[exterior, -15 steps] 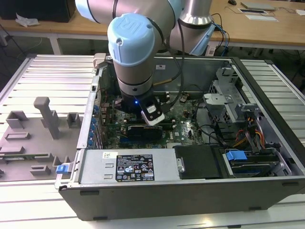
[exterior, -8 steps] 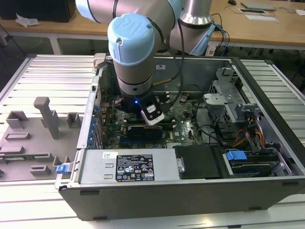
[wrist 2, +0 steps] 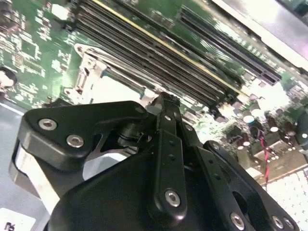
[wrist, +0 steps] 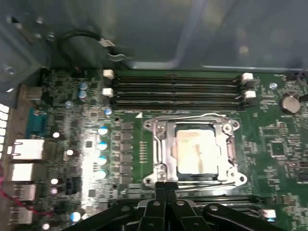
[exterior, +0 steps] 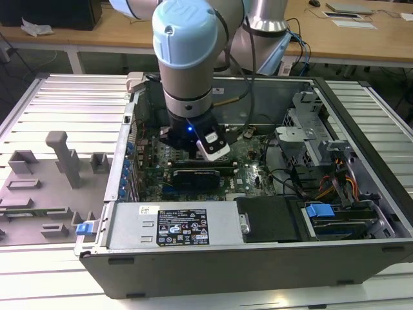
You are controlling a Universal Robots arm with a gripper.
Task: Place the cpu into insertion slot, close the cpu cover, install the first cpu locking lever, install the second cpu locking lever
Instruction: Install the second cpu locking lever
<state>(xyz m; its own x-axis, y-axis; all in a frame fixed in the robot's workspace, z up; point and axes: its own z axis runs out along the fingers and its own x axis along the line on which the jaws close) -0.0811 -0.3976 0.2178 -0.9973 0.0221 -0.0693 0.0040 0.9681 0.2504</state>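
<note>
- Down inside the open computer case (exterior: 361,187), the gripper (wrist: 166,188) hangs low over the green motherboard (wrist: 269,144), its black fingers pressed together with no gap between the tips.
- Nothing is clamped between those tips; in the first wrist view they sit at the near edge of the socket's metal frame, but whether they actually touch it cannot be told.
- Seen in the second wrist view, the gripper (wrist 2: 163,103) shows its black linkage bars and silver screw heads, the joined tips pointing at the board just beside the socket's metal rim.
- Meanwhile the cpu (wrist: 196,150) lies flat in the insertion slot (wrist: 195,169), its pale silvery-beige top showing through the window of the frame.
- Over it, the cpu cover (wrist: 161,144) lies down flat around the chip, a silvery-grey frame with a large square opening, its corners level with the socket.
- Along the far side of the cover a thin metal wire (wrist: 192,117) runs, with another along the side nearest the fingers; whether either is hooked down cannot be told.
- Beyond the socket, the long black memory slots (wrist: 175,89) run in parallel rows with white clips at their ends.
- From the exterior view, the pale blue arm (exterior: 187,58) reaches straight down into the case, and a small blue light glows on its wrist (exterior: 188,127).
- Off at the exterior view's left, a grey fixture tray (exterior: 51,187) rests on the slatted table (exterior: 58,97), right beside the case.
</note>
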